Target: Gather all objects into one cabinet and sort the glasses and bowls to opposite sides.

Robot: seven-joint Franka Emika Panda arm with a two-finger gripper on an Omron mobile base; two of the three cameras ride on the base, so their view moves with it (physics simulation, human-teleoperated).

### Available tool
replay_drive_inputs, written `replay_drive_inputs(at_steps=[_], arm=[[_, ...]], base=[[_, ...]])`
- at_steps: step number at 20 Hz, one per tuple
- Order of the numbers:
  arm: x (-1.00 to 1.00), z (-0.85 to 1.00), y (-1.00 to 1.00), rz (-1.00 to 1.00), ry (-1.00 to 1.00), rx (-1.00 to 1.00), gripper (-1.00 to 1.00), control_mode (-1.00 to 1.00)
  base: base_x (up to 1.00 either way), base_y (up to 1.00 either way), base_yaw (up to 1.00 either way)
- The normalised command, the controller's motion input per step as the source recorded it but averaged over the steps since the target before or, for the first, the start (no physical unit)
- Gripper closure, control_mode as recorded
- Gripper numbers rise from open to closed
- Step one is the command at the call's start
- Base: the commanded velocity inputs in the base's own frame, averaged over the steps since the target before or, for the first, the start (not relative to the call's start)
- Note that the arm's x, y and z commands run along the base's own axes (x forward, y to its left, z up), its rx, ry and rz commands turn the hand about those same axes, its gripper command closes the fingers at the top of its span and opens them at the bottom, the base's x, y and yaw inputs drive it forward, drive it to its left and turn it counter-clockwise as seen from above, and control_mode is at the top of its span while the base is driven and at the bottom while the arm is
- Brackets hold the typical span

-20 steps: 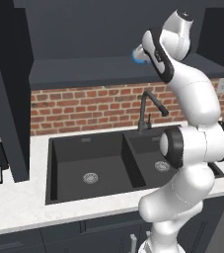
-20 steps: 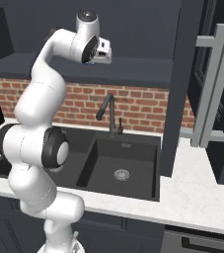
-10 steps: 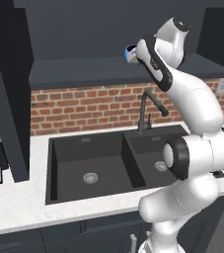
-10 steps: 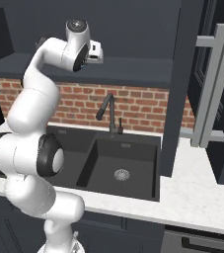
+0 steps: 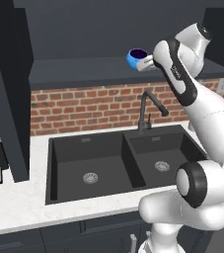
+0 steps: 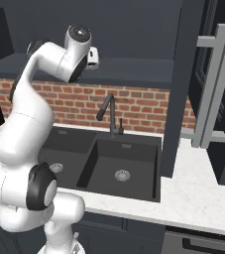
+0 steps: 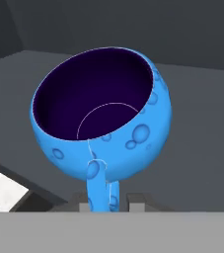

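Observation:
A bright-blue cup (image 7: 103, 118) with a dark inside hangs tilted in my gripper (image 7: 105, 200). The gripper is shut on the cup's handle (image 7: 99, 183), with a fingertip (image 7: 135, 199) on each side of it. In the left base view the blue cup (image 5: 136, 58) hovers just above the dark shelf floor (image 5: 79, 69) of the open wall cabinet, and the gripper (image 5: 147, 62) holds it from the right. From the right base, the hand (image 6: 92, 58) sits over the same shelf (image 6: 134, 67). The cabinet's door with its pale grey bar handle (image 6: 216, 89) stands open at the right.
A black double sink (image 5: 118, 163) with a dark faucet (image 5: 146, 111) lies below the cabinet, in front of a brick wall (image 5: 84, 106). A tall dark panel (image 5: 7, 99) bounds the cabinet on the left. White counter (image 6: 198, 193) runs to the right of the sink.
The hand carried the blue cup a little to the left and then drew it back toward me. The grip on the handle is unchanged.

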Motion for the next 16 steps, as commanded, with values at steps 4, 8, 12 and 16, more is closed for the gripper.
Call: replay_drive_inputs(at_steps=[4, 8, 12, 16], arm=[[-1.0, 0.02, 0.0, 0.18, -0.14, 0.0, 1.0, -1.0], [-0.98, 0.07, 0.03, 0.06, -0.17, 0.0, 1.0, -1.0], [-0.9, 0.11, 0.09, 0.01, -0.09, 0.0, 1.0, -1.0], [-0.85, 0.15, 0.11, 0.0, 0.01, 0.0, 1.0, -1.0]], base=[[0.0, 0.0, 0.0], [0.0, 0.0, 0.0], [0.0, 0.0, 0.0], [0.0, 0.0, 0.0]])
